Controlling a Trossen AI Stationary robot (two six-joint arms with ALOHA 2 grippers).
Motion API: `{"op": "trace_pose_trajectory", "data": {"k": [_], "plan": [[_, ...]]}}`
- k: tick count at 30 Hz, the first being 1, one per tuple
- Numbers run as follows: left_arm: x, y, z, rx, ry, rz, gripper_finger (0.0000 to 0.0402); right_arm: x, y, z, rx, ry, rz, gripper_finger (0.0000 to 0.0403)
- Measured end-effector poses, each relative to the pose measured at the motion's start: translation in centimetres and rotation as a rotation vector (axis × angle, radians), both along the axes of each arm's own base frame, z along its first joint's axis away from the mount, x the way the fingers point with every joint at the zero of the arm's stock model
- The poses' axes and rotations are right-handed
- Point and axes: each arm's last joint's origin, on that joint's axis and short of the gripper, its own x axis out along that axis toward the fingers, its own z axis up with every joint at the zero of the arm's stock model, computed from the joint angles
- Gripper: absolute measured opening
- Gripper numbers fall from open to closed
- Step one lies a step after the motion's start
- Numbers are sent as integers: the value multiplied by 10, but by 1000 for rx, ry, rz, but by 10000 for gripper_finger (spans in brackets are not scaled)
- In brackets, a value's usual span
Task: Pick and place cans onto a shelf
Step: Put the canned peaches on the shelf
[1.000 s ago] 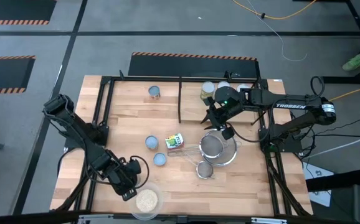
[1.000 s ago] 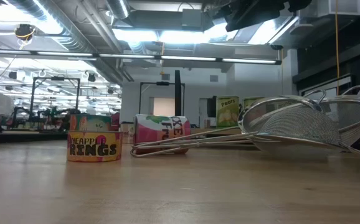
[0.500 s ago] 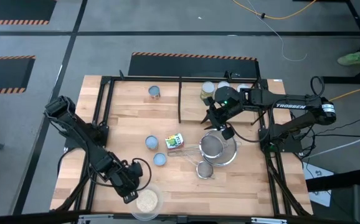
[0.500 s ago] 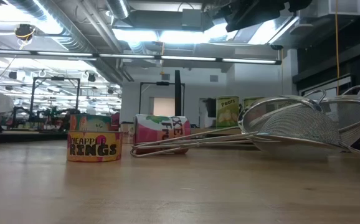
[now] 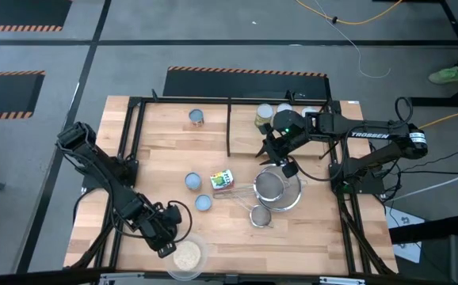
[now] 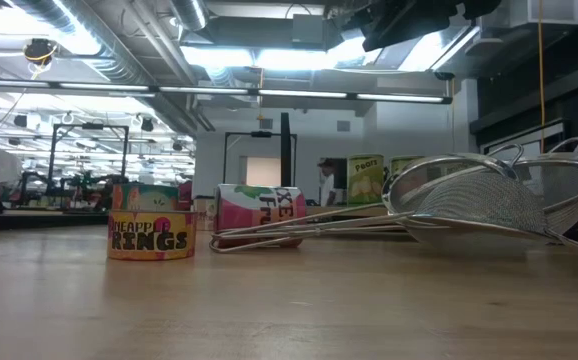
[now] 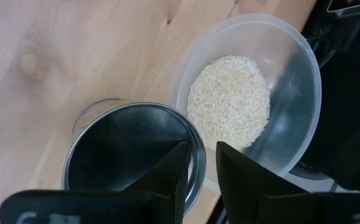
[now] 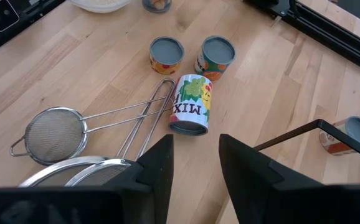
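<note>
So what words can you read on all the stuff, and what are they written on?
"RINGS": yellow short can, low view; the line above it is cut off.
"MIX": tipped-over can with the green-red-white label, right wrist view, seen upside down.
"Pears": green can at the back, low view, blurry.
"TROSSEN": white letters on the right arm, high view.
Labels on the other cans are too small or blurred to read.

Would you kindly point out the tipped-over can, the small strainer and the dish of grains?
tipped-over can (image 8: pixel 191 104), right wrist view, on its label.
small strainer (image 8: pixel 50 134), right wrist view, on its mesh.
dish of grains (image 7: pixel 292 81), left wrist view, on its bare inner wall.
</note>
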Motion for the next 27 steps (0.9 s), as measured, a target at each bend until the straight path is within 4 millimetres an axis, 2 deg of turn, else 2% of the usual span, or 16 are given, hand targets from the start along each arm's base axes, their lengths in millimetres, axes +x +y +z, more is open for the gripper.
{"op": "trace_pose_trajectory", "data": {"k": [9, 18, 27], "plan": [[-1, 3, -2, 38, 8, 10, 71, 0, 0, 0, -3, -1, 2, 134], [-1, 3, -2, 37, 9, 10, 5, 0, 0, 0, -4, -2, 3, 133], [-1, 4, 0, 54, -17, 22, 2, 0, 0, 0, -4, -2, 3, 133]]}}
